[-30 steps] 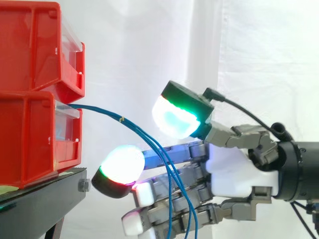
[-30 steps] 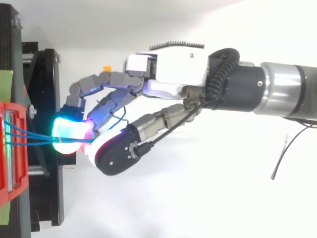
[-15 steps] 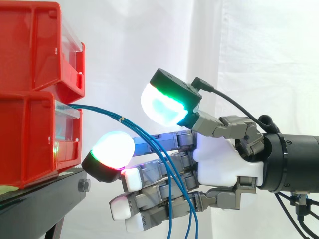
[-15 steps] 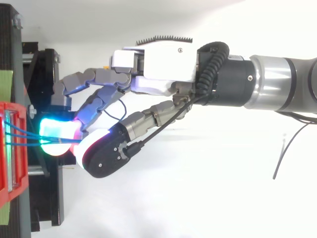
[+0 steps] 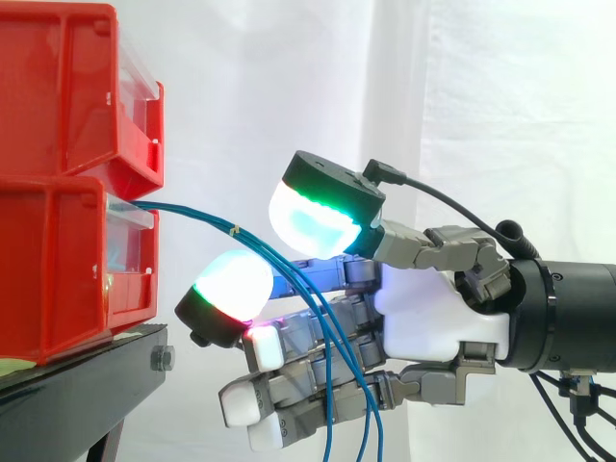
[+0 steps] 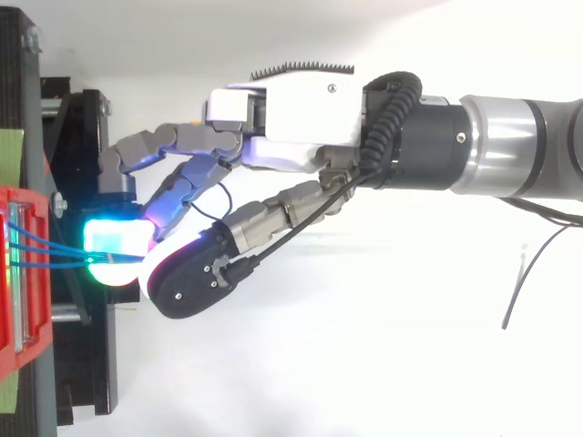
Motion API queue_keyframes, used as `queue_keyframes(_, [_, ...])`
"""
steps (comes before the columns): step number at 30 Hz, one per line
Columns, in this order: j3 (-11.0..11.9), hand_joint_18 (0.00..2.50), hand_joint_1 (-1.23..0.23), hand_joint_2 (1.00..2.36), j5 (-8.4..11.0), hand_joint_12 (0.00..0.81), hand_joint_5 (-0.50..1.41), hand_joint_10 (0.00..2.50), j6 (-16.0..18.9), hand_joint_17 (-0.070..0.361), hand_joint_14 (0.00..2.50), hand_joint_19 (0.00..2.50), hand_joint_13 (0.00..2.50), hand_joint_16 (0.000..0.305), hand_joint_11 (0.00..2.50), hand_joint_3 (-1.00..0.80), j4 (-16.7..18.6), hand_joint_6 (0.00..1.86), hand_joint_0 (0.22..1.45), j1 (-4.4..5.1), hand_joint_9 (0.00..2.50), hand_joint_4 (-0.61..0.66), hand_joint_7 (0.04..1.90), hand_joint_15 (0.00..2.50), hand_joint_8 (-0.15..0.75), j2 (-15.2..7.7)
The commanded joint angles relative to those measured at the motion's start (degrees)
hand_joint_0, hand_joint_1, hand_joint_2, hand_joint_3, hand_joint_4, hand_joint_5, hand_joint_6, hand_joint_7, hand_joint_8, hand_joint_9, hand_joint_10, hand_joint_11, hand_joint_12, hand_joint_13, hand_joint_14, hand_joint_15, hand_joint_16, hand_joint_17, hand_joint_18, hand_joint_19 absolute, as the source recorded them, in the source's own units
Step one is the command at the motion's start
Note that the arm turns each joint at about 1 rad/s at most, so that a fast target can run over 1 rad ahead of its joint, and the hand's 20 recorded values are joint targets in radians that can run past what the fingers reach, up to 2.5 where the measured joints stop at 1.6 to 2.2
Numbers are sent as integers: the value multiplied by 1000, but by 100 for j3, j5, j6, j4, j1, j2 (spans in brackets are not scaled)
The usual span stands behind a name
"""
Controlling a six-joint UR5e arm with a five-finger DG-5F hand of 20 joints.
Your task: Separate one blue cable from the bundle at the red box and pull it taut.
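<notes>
A black stand (image 5: 82, 390) is seen at the lower left of the side view. A hex bolt (image 5: 162, 359) is fitted at its front edge. A white curtain (image 5: 289, 87) is hung behind. A green strip (image 6: 8, 150) is seen along the stand's far edge from above.

Ahead of hand (image 5: 423, 318): stacked red bins (image 5: 67, 192) on black stand (image 5: 87, 380) block the way, near fingertips (image 5: 231, 289). Stand edge just below and ahead of them. Blue cables (image 5: 197, 217) run from lower bin's front through gap under thumb pad, then hang across fingers. Above hand: free room up to white curtain (image 5: 500, 106). Top view: both flanks of hand free.
</notes>
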Motion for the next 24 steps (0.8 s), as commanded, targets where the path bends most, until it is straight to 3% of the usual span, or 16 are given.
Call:
queue_keyframes(1, [-1, 449, -645, 1010, -89, 308, -118, 17, 5, 88, 18, 584, 696, 39, 760, -347, 5, 512, 617, -40, 871, 54, 1236, 518, 256, 7])
queue_keyframes(7, [34, 452, -642, 1010, -194, 309, -123, 19, 5, 89, 20, 592, 700, 40, 768, -344, 5, 538, 614, -93, 876, 42, 1213, 518, 256, 7])
queue_keyframes(17, [69, 458, -652, 1013, -238, 309, -147, 19, -13, 89, 19, 590, 711, 40, 777, -288, -4, 646, 628, -102, 880, 21, 1103, 531, 256, -2])
queue_keyframes(24, [113, 467, -666, 1016, -229, 312, -203, 19, -13, 90, 18, 599, 715, 40, 850, -203, -13, 823, 624, -93, 873, 50, 880, 540, 256, 7])
